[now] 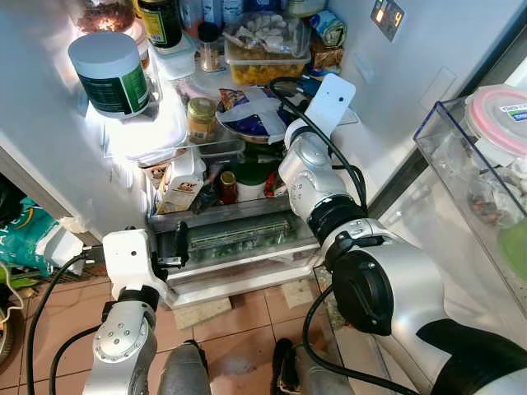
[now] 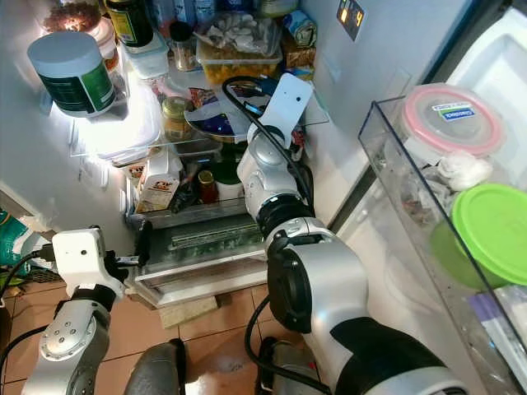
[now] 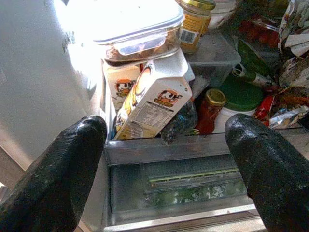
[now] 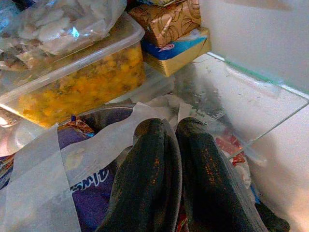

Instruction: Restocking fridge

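Note:
The fridge stands open before me. My right arm reaches onto the glass shelf [image 4: 251, 92], and my right gripper [image 4: 175, 126] is shut on the rim of a dark bowl [image 1: 247, 111] covered with film and tape. Behind that bowl sits a clear box of yellow food [image 4: 72, 82]. Lower down, my left gripper [image 3: 166, 130] is open in front of the crisper drawer [image 1: 239, 239], with nothing between its fingers [image 3: 72, 159]. Just beyond it lean a milk carton [image 3: 152, 101] and a red jar with a gold lid [image 3: 211, 108].
A white tub with a green label [image 1: 109, 72] stands at the upper left above a clear lidded box [image 3: 137, 29]. The door bin [image 2: 387, 164] on the right holds a pink-lidded container [image 1: 498, 115] and a green lid [image 2: 494, 230]. Tiled floor [image 1: 239, 321] lies below.

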Robot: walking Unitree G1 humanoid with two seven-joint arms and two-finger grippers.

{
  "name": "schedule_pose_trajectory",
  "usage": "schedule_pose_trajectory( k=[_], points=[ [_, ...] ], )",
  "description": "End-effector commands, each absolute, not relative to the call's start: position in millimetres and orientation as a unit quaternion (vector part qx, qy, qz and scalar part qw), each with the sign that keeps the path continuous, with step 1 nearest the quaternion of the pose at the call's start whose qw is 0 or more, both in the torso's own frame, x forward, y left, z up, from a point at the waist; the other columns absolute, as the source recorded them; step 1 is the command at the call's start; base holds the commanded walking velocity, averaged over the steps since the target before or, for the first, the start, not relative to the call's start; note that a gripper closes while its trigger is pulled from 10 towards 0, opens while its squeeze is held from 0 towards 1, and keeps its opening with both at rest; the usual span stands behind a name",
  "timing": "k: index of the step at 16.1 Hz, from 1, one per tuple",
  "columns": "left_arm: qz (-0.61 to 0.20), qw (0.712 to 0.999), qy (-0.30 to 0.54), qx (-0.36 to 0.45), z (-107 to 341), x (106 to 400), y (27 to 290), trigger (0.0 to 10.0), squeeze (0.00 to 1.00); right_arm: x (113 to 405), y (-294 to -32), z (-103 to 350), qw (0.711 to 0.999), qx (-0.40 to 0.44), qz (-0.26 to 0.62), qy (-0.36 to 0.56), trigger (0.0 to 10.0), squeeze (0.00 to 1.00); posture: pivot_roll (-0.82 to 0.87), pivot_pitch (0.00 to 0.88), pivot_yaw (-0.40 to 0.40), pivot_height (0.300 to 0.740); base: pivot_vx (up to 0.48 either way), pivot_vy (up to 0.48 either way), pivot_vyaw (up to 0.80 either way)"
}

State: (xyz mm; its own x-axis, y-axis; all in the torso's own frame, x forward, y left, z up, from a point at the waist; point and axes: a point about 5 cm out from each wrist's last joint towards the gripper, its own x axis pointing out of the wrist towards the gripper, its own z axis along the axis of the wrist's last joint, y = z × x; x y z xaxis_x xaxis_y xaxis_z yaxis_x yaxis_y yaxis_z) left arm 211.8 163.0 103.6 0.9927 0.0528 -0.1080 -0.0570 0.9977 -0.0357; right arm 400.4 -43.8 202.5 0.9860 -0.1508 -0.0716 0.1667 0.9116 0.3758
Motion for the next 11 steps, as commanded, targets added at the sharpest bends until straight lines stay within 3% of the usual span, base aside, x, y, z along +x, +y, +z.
schedule_pose_trajectory(
  k=[1,2,3,4,5,7,11],
  points=[
    [0.032,0.998,0.060,-0.018,101.7,209.9,163.5,10.0,0.00,395.5,-19.9,208.2,0.976,0.212,-0.053,0.025,10.0,0.50,0.28,0.200,-0.087,0.740,0.000,0.000,0.00],
    [0.032,0.998,0.060,-0.018,101.7,209.8,163.6,10.0,0.00,395.3,-19.5,208.1,0.975,0.213,-0.052,0.026,10.0,0.72,0.28,0.199,-0.088,0.740,0.000,0.000,0.00],
    [0.033,0.998,0.060,-0.018,101.7,209.9,163.6,10.0,0.00,395.4,-19.2,208.1,0.975,0.215,-0.051,0.026,10.0,0.82,0.28,0.200,-0.088,0.740,0.000,0.000,0.00],
    [0.033,0.998,0.060,-0.018,101.7,209.8,163.7,10.0,0.00,395.3,-19.0,208.1,0.975,0.216,-0.049,0.026,10.0,0.82,0.28,0.200,-0.087,0.740,0.000,0.000,0.00],
    [0.034,0.997,0.060,-0.018,101.7,209.8,164.0,10.0,0.00,395.4,-18.9,208.1,0.975,0.217,-0.048,0.026,10.0,0.91,0.28,0.201,-0.087,0.740,0.000,0.000,0.00],
    [0.034,0.997,0.060,-0.017,101.5,209.9,164.4,10.0,0.00,395.5,-19.1,208.1,0.975,0.217,-0.048,0.026,10.0,1.00,0.28,0.201,-0.087,0.740,0.000,0.000,0.00],
    [0.034,0.998,0.059,-0.016,101.6,210.7,165.1,10.0,0.00,395.6,-17.6,210.0,0.972,0.230,-0.040,0.025,10.0,1.00,0.28,0.198,-0.087,0.740,0.000,0.000,0.00]
  ],
)
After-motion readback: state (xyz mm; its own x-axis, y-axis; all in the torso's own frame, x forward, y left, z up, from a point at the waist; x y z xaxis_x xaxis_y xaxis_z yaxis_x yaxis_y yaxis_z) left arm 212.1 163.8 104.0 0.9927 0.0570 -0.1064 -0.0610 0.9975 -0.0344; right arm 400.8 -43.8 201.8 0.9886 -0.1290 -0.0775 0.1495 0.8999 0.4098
